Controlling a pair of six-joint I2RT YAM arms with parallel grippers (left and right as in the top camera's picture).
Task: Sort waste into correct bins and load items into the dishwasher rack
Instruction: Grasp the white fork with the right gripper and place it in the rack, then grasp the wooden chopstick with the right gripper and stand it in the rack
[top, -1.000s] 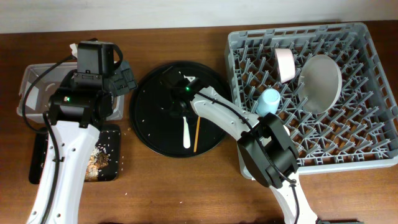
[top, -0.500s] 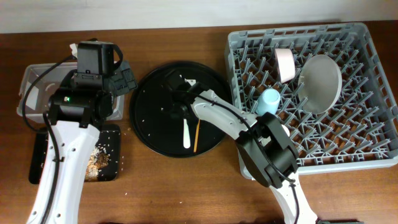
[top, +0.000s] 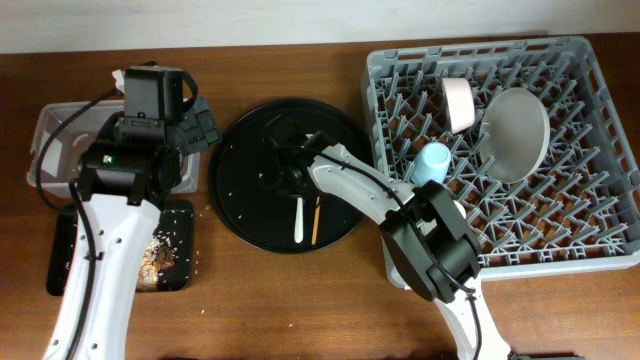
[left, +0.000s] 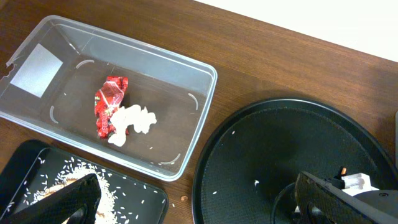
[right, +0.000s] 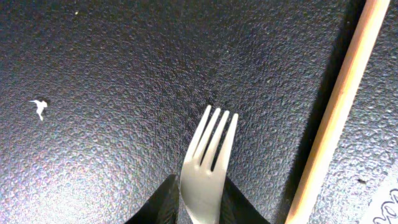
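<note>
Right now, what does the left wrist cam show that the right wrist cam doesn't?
Left wrist only: the clear tub holding a red wrapper and crumpled white paper, and the shallow black tray with rice crumbs.
Right wrist only: the white fork, the right pincer with fingers at both sides of its neck, and a wooden chopstick beside it.
Shared: the round black tray.

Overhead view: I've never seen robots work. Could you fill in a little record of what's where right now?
Right gripper: closing on the white fork, which lies on the round black tray
Beside fork: one wooden chopstick
Left gripper: open, empty, near the clear tub
Tub contents: red wrapper, white paper
Dishwasher rack: pinkish bowl, grey plate, blue cup
</note>
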